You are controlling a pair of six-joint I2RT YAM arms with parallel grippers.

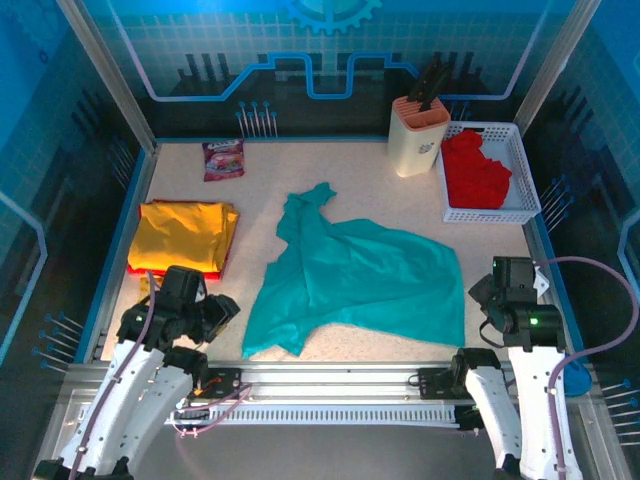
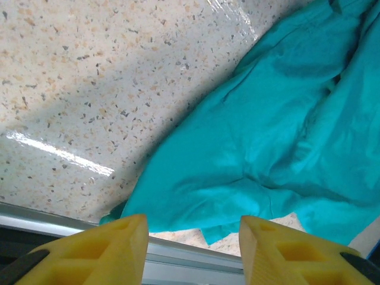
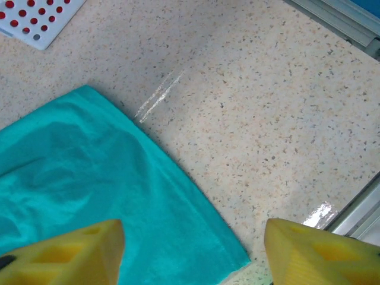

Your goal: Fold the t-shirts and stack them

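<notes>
We see the teal t-shirt (image 1: 350,275) lying loose and rumpled at the middle of the bench (image 1: 400,190), one sleeve trailing toward 12 o'clock and its broad body spreading toward 4 o'clock. We judge it lies there because it is the piece in hand, where both arms can reach it, and it is not yet flattened or folded. At 9 o'clock the yellow t-shirt (image 1: 185,235) lies folded square, with a red edge (image 1: 226,258) showing beneath it. We read this as the stack begun, kept to the side so the centre serves for folding. At 2 o'clock a white basket (image 1: 492,213) holds crumpled red cloth (image 1: 475,170), probably waiting its turn. A knife block (image 1: 418,135) at 1 o'clock and a snack packet (image 1: 222,158) at 11 o'clock sit well apart from the work. The left arm is bent low at 7 o'clock, its end effector (image 2: 193,219) tipped down near the shirt's near-left corner, the jaws moderately parted with nothing between them. The right arm crouches at 5 o'clock, its end effector (image 3: 193,222) hovering just off the shirt's near-right corner, jaws wide and empty. We judge this paired stance suits taking the two near corners to spread the cloth flat.
</notes>
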